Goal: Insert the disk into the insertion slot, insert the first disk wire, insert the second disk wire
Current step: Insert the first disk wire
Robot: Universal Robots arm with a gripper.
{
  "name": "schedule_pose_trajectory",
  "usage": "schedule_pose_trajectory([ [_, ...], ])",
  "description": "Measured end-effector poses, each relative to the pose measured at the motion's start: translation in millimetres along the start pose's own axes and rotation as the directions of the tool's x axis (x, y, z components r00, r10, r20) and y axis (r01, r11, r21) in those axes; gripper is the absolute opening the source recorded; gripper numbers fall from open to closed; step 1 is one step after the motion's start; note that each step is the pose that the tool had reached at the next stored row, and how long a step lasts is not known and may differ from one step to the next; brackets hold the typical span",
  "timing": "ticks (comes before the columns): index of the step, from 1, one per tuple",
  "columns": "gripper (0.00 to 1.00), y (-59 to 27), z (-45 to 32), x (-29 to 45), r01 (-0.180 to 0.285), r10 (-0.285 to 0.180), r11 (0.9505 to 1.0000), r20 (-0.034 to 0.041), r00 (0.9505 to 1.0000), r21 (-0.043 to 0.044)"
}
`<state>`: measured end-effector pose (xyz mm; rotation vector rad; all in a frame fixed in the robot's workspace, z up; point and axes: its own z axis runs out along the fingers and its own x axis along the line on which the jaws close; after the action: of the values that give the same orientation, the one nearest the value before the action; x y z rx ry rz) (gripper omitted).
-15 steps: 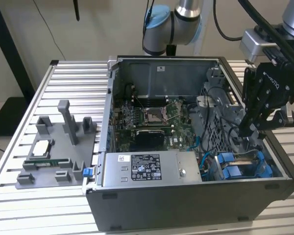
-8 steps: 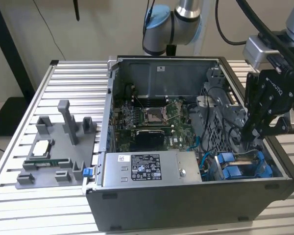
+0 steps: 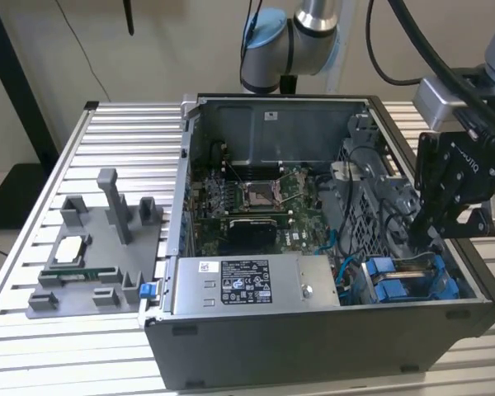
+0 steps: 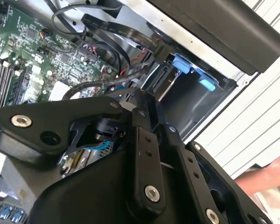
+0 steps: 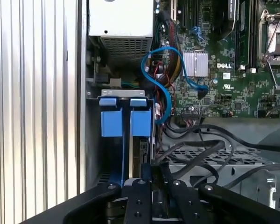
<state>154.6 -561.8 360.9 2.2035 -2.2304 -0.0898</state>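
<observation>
The disk (image 5: 140,122), framed by its blue carrier, stands inside the insertion slot (image 5: 92,140), the grey cage at the case's corner. Its two blue tabs (image 4: 182,63) face outward. In the exterior view the blue carrier (image 3: 393,280) sits low at that view's right end of the case. My gripper (image 5: 151,166) reaches down into the case just behind the disk, among black wires (image 5: 196,149). Its fingers (image 4: 139,135) converge to a shut tip (image 4: 141,95), and what lies between them is hidden. A blue wire (image 5: 165,93) loops from the motherboard toward the cage.
The silver power-supply box (image 3: 256,285) fills the case's front. The motherboard (image 3: 260,198) lies behind it. A grey fixture (image 3: 99,256) with parts stands on the slatted table at the exterior view's left. Part of a person's arm (image 4: 266,175) shows beside the case.
</observation>
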Motion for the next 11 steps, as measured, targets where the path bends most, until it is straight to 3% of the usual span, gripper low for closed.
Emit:
schedule_pose_trajectory([
  [11, 0.00, -8.0, 9.8, 1.4, 0.000, 0.000, 1.0000, -0.0001, 1.0000, 0.0000],
])
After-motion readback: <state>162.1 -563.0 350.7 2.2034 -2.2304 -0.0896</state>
